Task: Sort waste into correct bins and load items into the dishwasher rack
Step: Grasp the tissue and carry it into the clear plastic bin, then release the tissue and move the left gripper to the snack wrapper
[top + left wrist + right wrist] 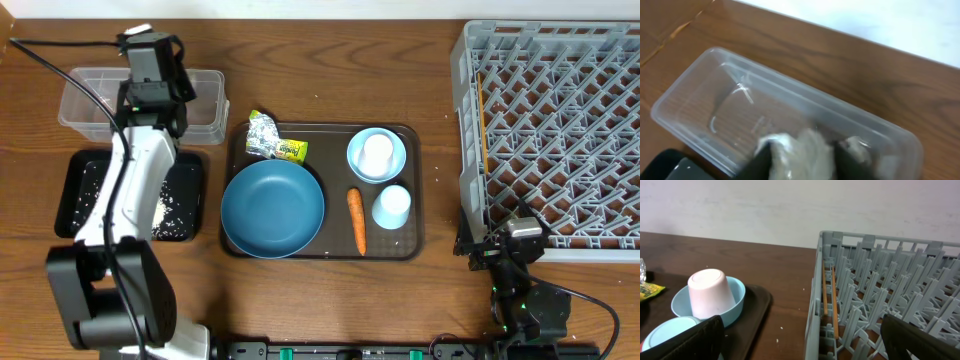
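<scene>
Clear tub [85,100] top left, black tray [75,195] just below it. My left arm [140,170] lies across both, wrist end over the tub. Rice [170,212] is scattered in the black tray, so I judge that part done. On the brown tray [330,135] in the middle: wrapper [272,140] at its top left corner, dish [272,208], carrot [357,220] just right of the dish, bowl [401,160] with the white cup [377,152] upside down in it, blue cup [391,206] below the bowl. Rack [560,120] at right holds no dishes, only two thin sticks [480,100] by its left wall.

Left wrist: blurred. My left gripper [802,155] is over the near side of the tub, dark fingers [757,162] on either side of a wad of tissue [800,142]. The jaws stand partly apart around it. Whether they grip it or only flank it, I cannot tell. Tub looks bare apart from that end.

Right wrist: my right gripper [801,330] is spread wide with nothing in it, low by the rack's near left corner, with the bowl and cups to its left.

Progress, as I judge it: early. Rice is sorted, tissue is at its bin. Left to do: carrot and wrapper to bins, then dish, bowl and both cups into the rack, none loaded yet.
</scene>
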